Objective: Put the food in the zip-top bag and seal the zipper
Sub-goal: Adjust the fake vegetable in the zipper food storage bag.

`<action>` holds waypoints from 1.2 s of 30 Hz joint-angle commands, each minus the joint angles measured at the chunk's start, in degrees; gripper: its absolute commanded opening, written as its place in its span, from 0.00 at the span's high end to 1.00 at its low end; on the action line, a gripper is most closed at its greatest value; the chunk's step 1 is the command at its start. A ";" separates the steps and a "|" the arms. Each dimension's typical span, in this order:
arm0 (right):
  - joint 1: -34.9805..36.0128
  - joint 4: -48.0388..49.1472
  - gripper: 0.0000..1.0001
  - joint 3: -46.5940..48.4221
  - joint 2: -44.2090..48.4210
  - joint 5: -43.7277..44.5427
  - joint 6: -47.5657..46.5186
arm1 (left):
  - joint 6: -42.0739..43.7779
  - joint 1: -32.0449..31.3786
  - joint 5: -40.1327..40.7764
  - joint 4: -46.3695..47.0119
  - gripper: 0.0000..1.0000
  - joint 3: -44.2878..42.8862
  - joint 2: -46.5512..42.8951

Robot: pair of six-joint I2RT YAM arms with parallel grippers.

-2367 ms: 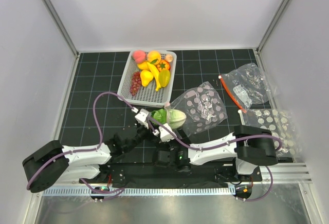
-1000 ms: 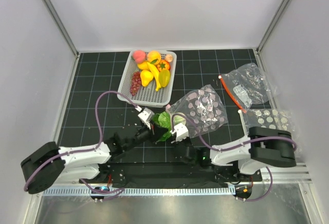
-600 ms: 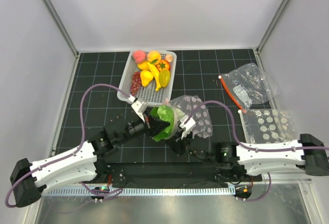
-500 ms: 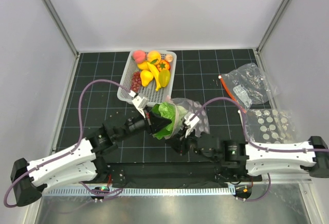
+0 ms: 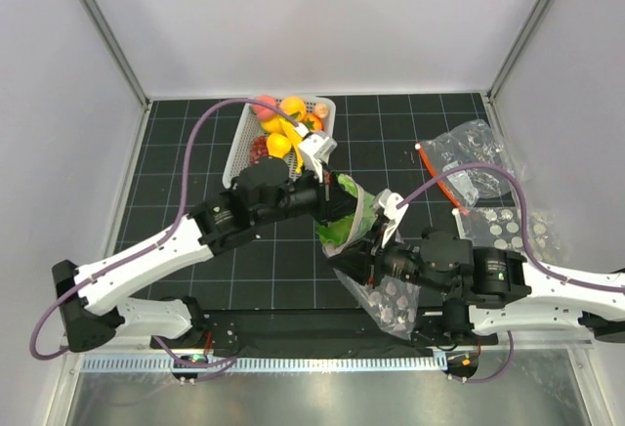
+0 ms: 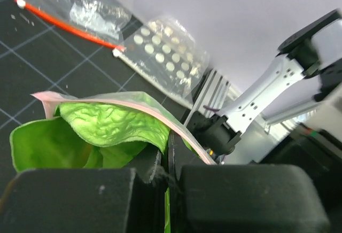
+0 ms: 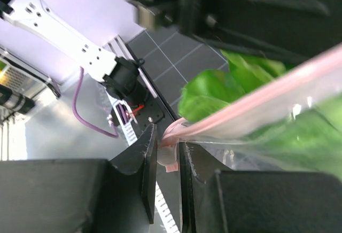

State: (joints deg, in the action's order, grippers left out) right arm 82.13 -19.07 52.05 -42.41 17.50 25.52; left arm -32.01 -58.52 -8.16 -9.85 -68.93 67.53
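Counter (image 5: 176, 211): dark gridded mat. Both arms are raised over its near middle.
Bag (image 5: 391, 299): off the counter, hanging from the right fingers (image 7: 151, 155). Its dotted body droops toward the near edge, with the mouth uppermost and facing the left arm.
Basket (image 5: 330, 106): far side, behind the left arm. The rest of the food lies in it, well apart from the bag.
Spare bags (image 5: 469, 167): two lie at the right. Leave them.
Cabbage (image 5: 344, 213): partway into the bag's mouth. Some green shows above the rim and some through the plastic below it.
Zipper (image 7: 256, 91): pink strip along the mouth, unsealed, running from the right fingers across the cabbage.
Left fingers (image 6: 160, 164): closed tight, with a thin leaf edge pinched between them.
Right fingers: nearly closed, nipping the zipper end of the rim.
Deciding relation: the bag's long axis runs from the mouth down toward the near edge. The cabbage sits at its top end, just ahead of the left fingers. Your left arm is nearer, and I judge you should push along that axis before letting go.
Risk: if you release early, the cabbage may tip out over the rim.
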 commanded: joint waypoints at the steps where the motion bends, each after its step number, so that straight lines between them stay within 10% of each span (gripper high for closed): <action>1: 0.58 -2.11 0.99 3.05 -0.22 -3.96 -2.31 | 2.13 -0.28 1.49 -5.45 0.99 -0.51 3.83; 8: 0.58 -1.07 0.99 -1.07 6.01 -1.24 -6.00 | 1.42 -0.28 -4.21 -3.51 0.78 3.71 6.47; 15: 0.49 -0.70 0.99 -6.87 11.74 3.23 -9.87 | 0.99 1.04 -9.93 -3.96 0.78 4.59 10.43; 22: 0.58 1.84 0.99 -11.45 12.10 11.86 -12.51 | 2.65 1.57 -6.96 -10.78 0.69 -0.06 6.22; 29: 0.58 9.55 0.99 -8.28 5.41 10.01 -16.72 | 3.62 3.67 -5.64 -12.13 0.35 1.06 1.13; 36: 0.66 18.72 0.99 -13.20 6.55 11.95 -20.33 | 2.83 12.11 -6.43 -11.51 0.34 5.64 -8.36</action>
State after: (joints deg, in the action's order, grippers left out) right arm 82.43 -9.76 39.20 -37.76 27.38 8.05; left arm -29.47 -49.10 -14.09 -21.45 -64.58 63.75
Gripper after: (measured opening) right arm 0.221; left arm 0.663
